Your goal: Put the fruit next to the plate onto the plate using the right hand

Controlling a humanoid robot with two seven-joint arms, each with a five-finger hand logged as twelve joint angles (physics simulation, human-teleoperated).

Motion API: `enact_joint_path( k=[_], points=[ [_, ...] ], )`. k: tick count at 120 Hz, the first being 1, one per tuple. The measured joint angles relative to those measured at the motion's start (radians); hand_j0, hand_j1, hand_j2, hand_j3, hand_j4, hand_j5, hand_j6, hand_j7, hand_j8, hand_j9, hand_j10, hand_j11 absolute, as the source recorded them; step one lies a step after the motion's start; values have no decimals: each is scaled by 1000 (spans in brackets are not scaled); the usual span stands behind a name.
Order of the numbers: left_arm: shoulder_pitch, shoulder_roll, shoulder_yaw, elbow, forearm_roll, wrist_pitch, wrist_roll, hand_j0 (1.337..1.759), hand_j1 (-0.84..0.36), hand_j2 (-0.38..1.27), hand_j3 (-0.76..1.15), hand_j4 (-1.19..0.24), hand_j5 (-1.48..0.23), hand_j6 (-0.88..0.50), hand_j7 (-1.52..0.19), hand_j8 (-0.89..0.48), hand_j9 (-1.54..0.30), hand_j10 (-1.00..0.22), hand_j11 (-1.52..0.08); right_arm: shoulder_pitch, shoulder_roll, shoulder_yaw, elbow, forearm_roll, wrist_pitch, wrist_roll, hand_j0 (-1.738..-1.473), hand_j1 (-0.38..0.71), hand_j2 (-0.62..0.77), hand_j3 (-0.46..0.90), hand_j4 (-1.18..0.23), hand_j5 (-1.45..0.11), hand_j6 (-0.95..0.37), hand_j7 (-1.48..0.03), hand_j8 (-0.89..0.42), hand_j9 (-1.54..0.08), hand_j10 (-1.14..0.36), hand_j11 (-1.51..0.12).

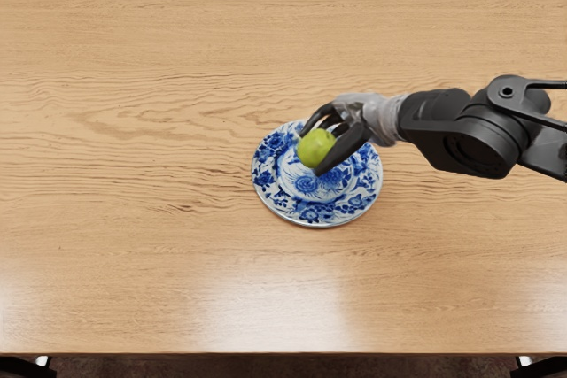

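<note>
Above the blue-and-white plate (pixel 301 203) at the middle of the wooden table (pixel 133 130), my right hand (pixel 335 135) reaches in from the right, fingers (pixel 345 146) clamped around a yellow-green fruit (pixel 314 147).

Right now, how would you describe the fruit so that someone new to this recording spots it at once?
On the wooden table, right of centre, lies a round blue-and-white patterned plate. Over its upper half the right hand, coming in from the right edge, grips the fruit. It is the only small, round, yellow-green thing in view.
</note>
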State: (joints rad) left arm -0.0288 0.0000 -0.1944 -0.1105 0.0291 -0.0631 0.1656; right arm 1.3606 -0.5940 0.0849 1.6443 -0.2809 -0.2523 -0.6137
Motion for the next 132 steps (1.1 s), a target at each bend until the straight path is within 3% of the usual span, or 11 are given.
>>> enact_joint_path(
  k=[18, 31, 46, 65, 93, 106, 132],
  points=[
    [1, 0, 0, 0, 0, 0, 0, 1658, 58, 49, 0, -243, -316, -243, -316, -243, -316, -243, -316, -19, 3, 4, -18, -12, 19, 0, -1650, 254, 116, 0, -520, -1052, -397, -992, -425, -1021, -747, -1017],
    [0, 0, 0, 0, 0, 0, 0, 1658, 58, 49, 0, -243, -316, -243, -316, -243, -316, -243, -316, -22, 1, 15, -21, -13, 31, 2, -1653, 236, 85, 0, -534, -900, -424, -861, -451, -881, -651, -879],
    [0, 0, 0, 0, 0, 0, 0, 1658, 58, 49, 0, -243, -316, -243, -316, -243, -316, -243, -316, -23, 0, 29, -22, -8, 37, 3, -1655, 132, 19, 0, -424, -667, -366, -645, -381, -655, -489, -654],
    [1, 0, 0, 0, 0, 0, 0, 1658, 58, 49, 0, -243, -316, -243, -316, -243, -316, -243, -316, -22, -13, 33, -23, -3, 40, 3, -1657, -82, 2, 0, -234, -357, -207, -346, -214, -351, -263, -351],
    [1, 0, 0, 0, 0, 0, 0, 1658, 58, 49, 0, -243, -316, -243, -316, -243, -316, -243, -316, -24, -45, 65, -23, 11, 67, 3, -1658, -224, -6, 0, -108, -157, -100, -154, -102, -155, -118, -155],
    [1, 0, 0, 0, 0, 0, 0, 1658, 58, 49, 0, -243, -316, -243, -316, -243, -316, -243, -316, -38, -101, 135, -23, 81, 181, 3, -1658, -252, -7, 0, -84, -118, -79, -116, -80, -117, -89, -117],
    [0, 0, 0, 0, 0, 0, 0, 1658, 58, 49, 0, -243, -316, -243, -316, -243, -316, -243, -316, -173, -297, 331, -32, 326, 639, 3, -1658, -279, -9, 0, -60, -81, -59, -80, -59, -81, -62, -81]
  ],
)
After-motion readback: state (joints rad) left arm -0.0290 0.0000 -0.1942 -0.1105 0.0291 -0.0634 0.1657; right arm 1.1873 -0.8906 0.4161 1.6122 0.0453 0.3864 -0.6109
